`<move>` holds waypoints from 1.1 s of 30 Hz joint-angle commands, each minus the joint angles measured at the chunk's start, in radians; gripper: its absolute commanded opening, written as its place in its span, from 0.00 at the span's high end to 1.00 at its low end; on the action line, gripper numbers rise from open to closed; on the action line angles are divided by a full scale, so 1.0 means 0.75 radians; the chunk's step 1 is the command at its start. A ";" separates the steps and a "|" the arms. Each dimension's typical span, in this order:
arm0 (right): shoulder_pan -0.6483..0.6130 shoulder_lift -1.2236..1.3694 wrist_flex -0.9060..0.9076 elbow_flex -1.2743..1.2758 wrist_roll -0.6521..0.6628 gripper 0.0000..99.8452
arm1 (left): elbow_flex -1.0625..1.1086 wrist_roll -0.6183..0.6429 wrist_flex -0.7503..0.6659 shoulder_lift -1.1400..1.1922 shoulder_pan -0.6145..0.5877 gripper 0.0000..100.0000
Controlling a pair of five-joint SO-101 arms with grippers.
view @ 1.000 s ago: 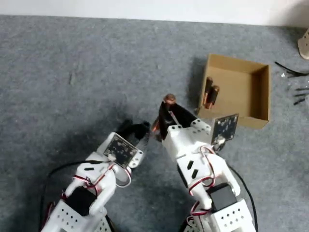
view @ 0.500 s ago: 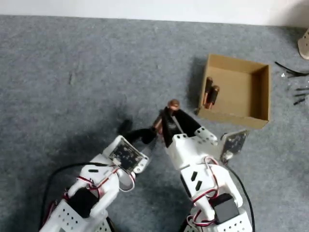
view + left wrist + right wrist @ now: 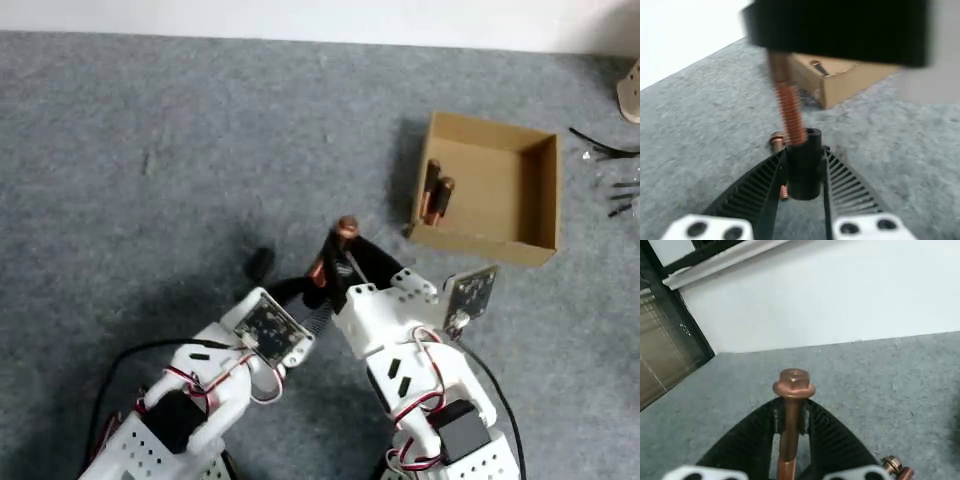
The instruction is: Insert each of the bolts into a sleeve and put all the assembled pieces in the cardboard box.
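Left end effector (image 3: 805, 151) clamped around the sleeve (image 3: 804, 177) at mid-body, mouth facing out. Right end effector (image 3: 791, 412) pinched on the bolt (image 3: 793, 386) just under its head. The threaded tip is at the sleeve's mouth; depth unclear.

Both parts look small, stiff and light. The smooth sleeve may twist, so hold it mid-body.

Cardboard box (image 3: 486, 245) is near on the table (image 3: 150, 150), with two assembled pieces (image 3: 435, 192) inside.

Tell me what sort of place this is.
Likely an indoor robotics workbench in a room or lab: a grey felt-like table cover, a white wall behind it, and a window blind to one side.
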 commanded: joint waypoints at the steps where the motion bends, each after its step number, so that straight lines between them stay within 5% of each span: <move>1: -0.011 -0.011 -0.001 -0.013 -0.008 1.00 | 0.001 0.012 -0.006 -0.024 -0.030 0.99; 14: 0.066 -0.011 -0.009 -0.024 -0.008 1.00 | -0.142 0.014 0.162 -0.024 -0.019 0.99; 33: 0.032 -0.011 -0.009 -0.005 -0.006 1.00 | -0.161 0.014 0.158 -0.024 0.013 0.99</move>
